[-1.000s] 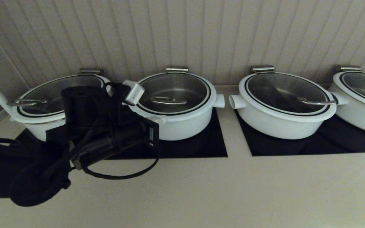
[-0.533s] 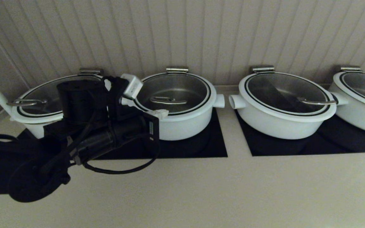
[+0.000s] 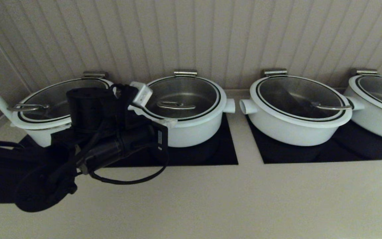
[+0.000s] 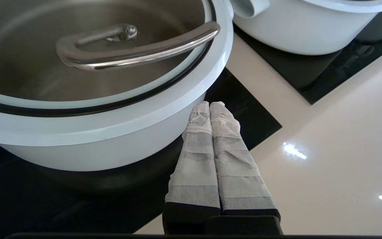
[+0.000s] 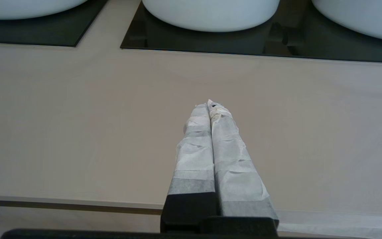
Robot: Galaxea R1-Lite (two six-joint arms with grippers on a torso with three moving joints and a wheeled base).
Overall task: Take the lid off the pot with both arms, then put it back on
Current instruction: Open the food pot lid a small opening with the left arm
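The pot (image 3: 194,131), white and deep, stands second from the left on a black hob. Its glass lid (image 3: 182,94) lies on it, steel bar handle (image 3: 176,106) on top. My left gripper (image 3: 170,122) is shut and empty, its taped fingertips beside the pot's front-left rim, just below it. The left wrist view shows the gripper (image 4: 210,104) next to the pot wall (image 4: 88,146), with the lid handle (image 4: 138,53) above. My right gripper (image 5: 210,103) is shut and empty over the beige counter near its front edge, outside the head view.
A wider lidded pot (image 3: 41,127) stands close to the left, behind my left arm. Two more lidded pots (image 3: 297,127) (image 3: 376,116) stand to the right on a second black hob (image 3: 327,151). Panelled wall behind. Beige counter (image 3: 244,199) in front.
My left arm has shifted slightly, its fingertips edging a little right along the pot's front rim. The lid stays on the pot.
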